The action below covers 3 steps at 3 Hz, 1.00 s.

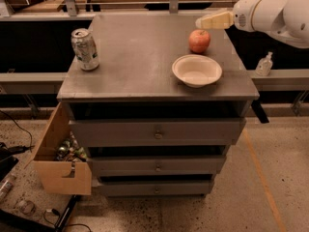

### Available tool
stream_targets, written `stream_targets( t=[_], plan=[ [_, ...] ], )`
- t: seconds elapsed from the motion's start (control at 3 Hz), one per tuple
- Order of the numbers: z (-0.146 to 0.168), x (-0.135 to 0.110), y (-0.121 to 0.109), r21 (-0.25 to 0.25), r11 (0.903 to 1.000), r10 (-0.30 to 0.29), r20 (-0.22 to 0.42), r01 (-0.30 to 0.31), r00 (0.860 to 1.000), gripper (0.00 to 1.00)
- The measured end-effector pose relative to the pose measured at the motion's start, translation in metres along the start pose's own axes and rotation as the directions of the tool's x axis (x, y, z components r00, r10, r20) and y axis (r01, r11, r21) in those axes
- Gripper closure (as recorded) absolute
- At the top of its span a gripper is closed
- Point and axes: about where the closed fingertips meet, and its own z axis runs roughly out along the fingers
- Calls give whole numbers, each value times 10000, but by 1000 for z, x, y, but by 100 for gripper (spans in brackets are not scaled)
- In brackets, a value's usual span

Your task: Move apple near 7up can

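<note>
The red-orange apple (199,41) sits on the grey cabinet top (140,52) toward its back right. The silver-and-green 7up can (85,49) stands upright near the left edge, far from the apple. My gripper (201,22) reaches in from the upper right on a white arm. Its tan tip hovers just above and behind the apple, not touching it.
A white bowl (197,71) sits just in front of the apple. A cardboard box (60,156) of cans hangs at the cabinet's lower left. A small bottle (264,65) stands on the ledge at the right. Shelves run behind the cabinet.
</note>
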Motion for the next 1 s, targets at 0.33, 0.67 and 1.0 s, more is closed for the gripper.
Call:
stream_targets(
  t=[0.33, 0.67, 1.0],
  plan=[
    [17, 19, 1, -185, 9993, 333, 15, -333, 9994, 0],
    [30, 32, 9, -615, 9966, 545, -148, -553, 9984, 0],
    [38, 46, 21, -1058, 9917, 684, -479, -731, 9965, 0]
  ],
)
